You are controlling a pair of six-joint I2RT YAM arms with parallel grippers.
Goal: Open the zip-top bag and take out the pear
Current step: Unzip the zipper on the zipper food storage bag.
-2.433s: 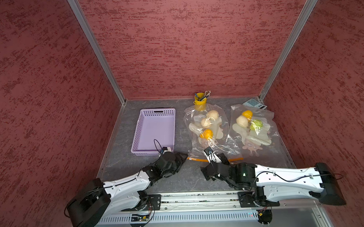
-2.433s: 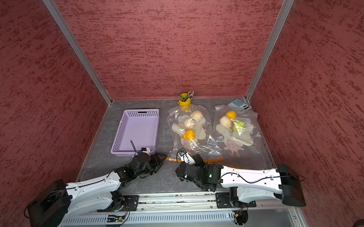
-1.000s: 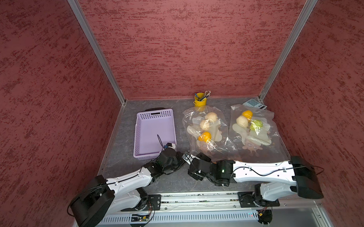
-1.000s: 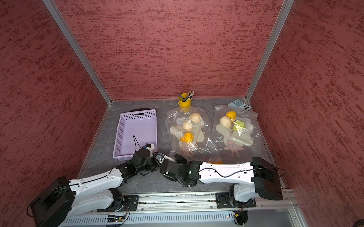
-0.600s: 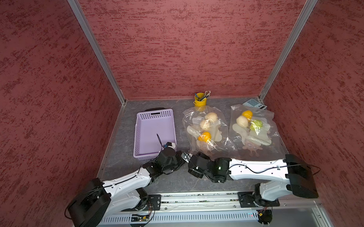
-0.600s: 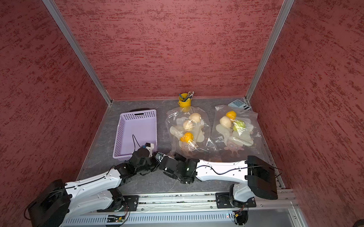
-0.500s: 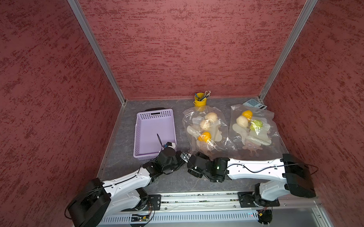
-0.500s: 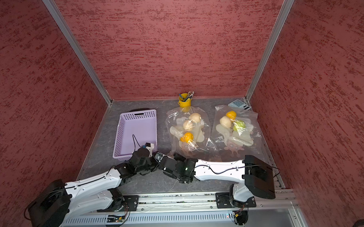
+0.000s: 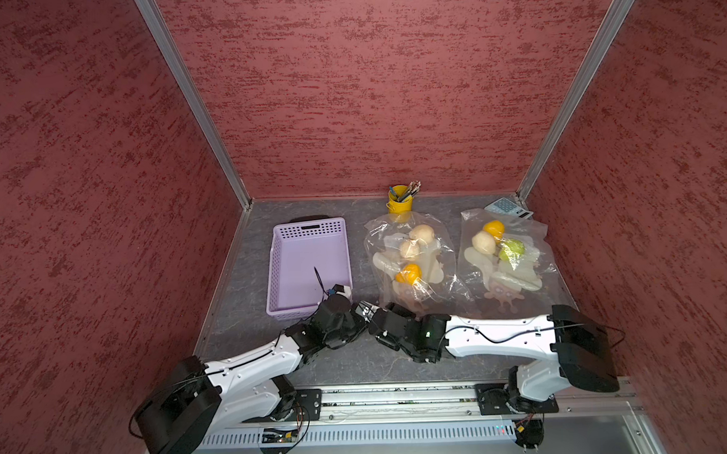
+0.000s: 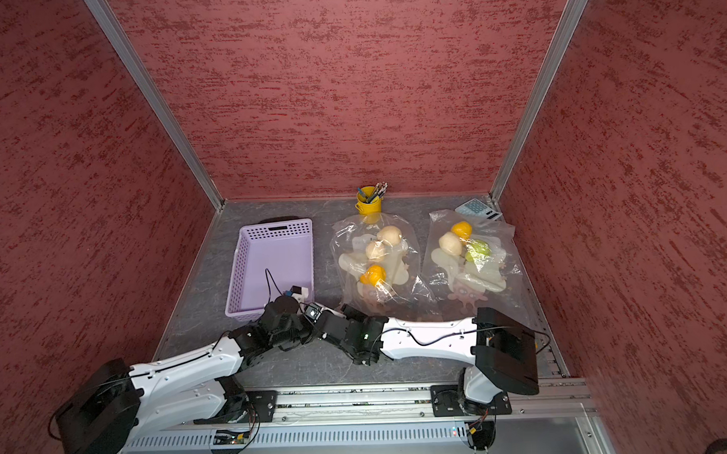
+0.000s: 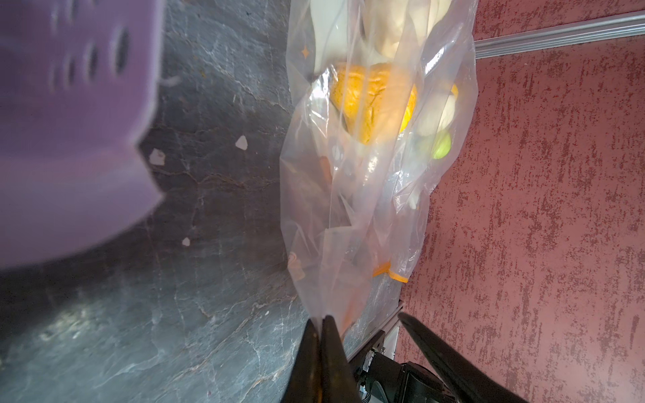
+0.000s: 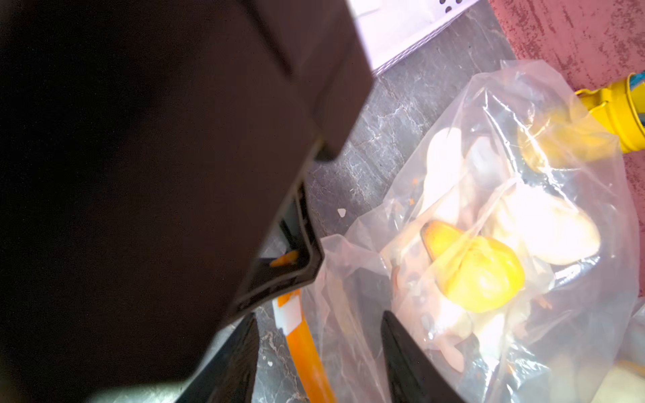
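Note:
The zip-top bag (image 9: 413, 268) (image 10: 376, 269) lies mid-table, clear, holding an orange fruit (image 9: 408, 273) and two pale fruits (image 9: 416, 240); which one is the pear I cannot tell. My left gripper (image 11: 320, 319) is shut on the bag's near corner, pinching the film. My right gripper (image 12: 318, 315) is open, its jaws standing either side of the orange zip strip (image 12: 307, 345) and its white slider (image 12: 288, 314) without touching them. In both top views the two grippers meet at the bag's near left corner (image 9: 364, 311) (image 10: 319, 315).
A purple basket (image 9: 310, 225) stands just left of the bag, close to my left wrist. A second bag of fruit (image 9: 506, 256) lies to the right. A yellow pen cup (image 9: 400, 199) and a calculator (image 9: 509, 208) sit by the back wall.
My right arm has reached left to the bag's corner and its jaws have narrowed around the zip. My left gripper has closed on the bag's film.

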